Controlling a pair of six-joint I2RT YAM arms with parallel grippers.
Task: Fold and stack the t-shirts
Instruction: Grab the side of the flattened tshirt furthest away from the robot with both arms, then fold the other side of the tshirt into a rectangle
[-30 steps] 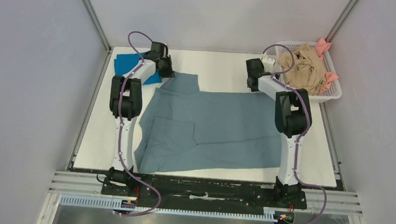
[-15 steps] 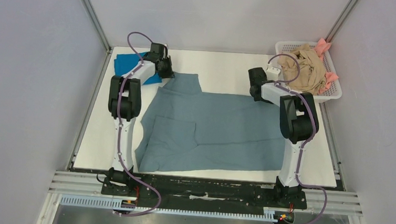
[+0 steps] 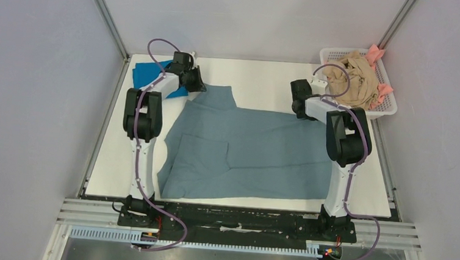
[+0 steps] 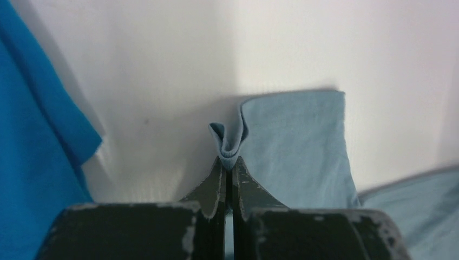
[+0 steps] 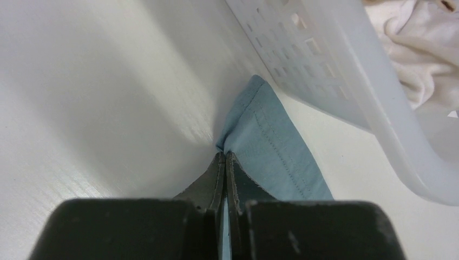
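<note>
A large dusty grey-blue t-shirt [image 3: 257, 147] lies spread across the white table [image 3: 255, 83], partly folded on its left side. My left gripper [image 4: 228, 160] is shut on a pinched fold of its cloth [image 4: 230, 142] at the far left corner, by the sleeve [image 4: 295, 146]. My right gripper [image 5: 224, 154] is shut on the shirt's hemmed far right corner [image 5: 265, 135], close beside the basket. In the top view the left gripper [image 3: 195, 82] and right gripper [image 3: 300, 110] sit at those two far corners. A bright blue t-shirt [image 3: 149, 72] lies folded at the far left, also in the left wrist view [image 4: 32, 135].
A white plastic basket [image 3: 383, 107] at the far right holds beige [image 3: 353, 80] and pink [image 3: 376, 54] shirts; its perforated wall [image 5: 325, 65] runs just right of my right gripper. Grey enclosure walls stand on both sides of the table.
My right gripper has moved a little right and down onto the shirt's far right corner and shut on it. The left gripper has stayed shut on its corner, shifting very slightly right.
</note>
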